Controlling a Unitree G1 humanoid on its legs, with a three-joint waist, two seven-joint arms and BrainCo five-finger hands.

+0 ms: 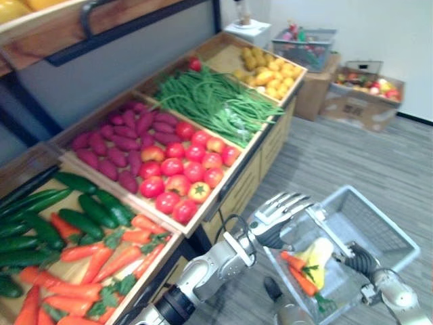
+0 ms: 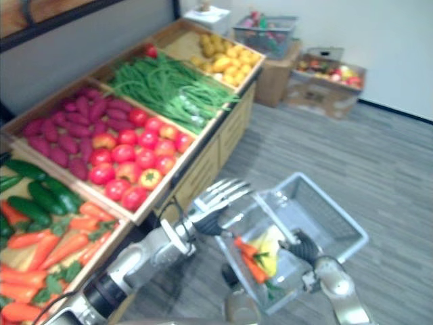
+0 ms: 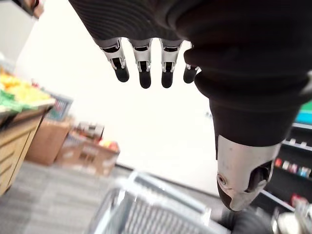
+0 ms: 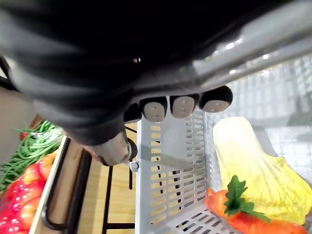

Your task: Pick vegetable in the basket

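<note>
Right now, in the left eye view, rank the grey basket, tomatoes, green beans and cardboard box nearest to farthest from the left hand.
From the left hand:
1. The grey basket, just beside it on its right.
2. The tomatoes, on the stand to its left.
3. The green beans, one compartment further along.
4. The cardboard box, far off by the wall.
</note>
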